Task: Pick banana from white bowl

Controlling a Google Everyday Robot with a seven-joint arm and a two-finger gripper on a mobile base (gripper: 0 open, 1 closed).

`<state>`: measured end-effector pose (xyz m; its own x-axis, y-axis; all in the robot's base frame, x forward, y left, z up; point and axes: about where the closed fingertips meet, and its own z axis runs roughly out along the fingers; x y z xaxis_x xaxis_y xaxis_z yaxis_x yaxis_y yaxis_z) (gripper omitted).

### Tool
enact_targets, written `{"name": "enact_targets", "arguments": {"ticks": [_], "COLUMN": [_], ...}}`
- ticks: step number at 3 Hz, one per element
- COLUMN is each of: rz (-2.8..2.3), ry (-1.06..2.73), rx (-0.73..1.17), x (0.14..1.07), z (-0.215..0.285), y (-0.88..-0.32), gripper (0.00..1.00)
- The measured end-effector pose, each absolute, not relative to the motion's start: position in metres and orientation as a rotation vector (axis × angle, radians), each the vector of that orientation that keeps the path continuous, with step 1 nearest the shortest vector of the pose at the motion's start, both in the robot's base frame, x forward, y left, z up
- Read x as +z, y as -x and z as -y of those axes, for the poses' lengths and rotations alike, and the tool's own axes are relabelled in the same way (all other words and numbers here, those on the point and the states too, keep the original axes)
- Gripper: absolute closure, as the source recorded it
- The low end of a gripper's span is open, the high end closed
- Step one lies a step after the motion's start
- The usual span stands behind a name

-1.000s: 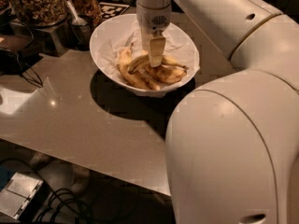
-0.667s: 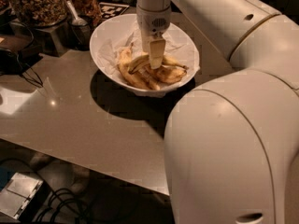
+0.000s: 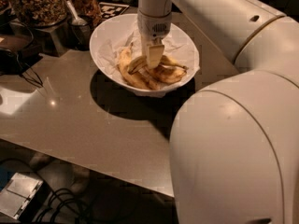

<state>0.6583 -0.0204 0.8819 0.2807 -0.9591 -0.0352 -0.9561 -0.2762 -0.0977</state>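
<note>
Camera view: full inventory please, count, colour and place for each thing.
table: one, beige, centre
white bowl: one, on the table, top centre
paper: white, crumpled, lining the bowl
banana: one, speckled yellow, left inside the bowl
other bananas: two it seems, brown-spotted, right of it
jars: two, brown filling, top left
metal cup: one, grey, left of the bowl
cables: dark, floor, bottom left
gripper: one, cream, down among the bananas
arm: one, white, right side
</note>
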Motion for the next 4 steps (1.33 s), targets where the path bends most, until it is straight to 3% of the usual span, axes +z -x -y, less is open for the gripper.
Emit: {"name": "enact_targets", "arguments": {"ticks": [1,2,4], "rz": [-1.810,-1.800,-1.875], "ry": [2.414,2.402,2.296], "rx": [-0.061,-0.070,-0.170], "x": [0.880,0.879,0.925], "z": [0.016,0.013,0.022], "y": [-0.665,-0.670,-0.629], "gripper": [0.86,1.00,1.00]}}
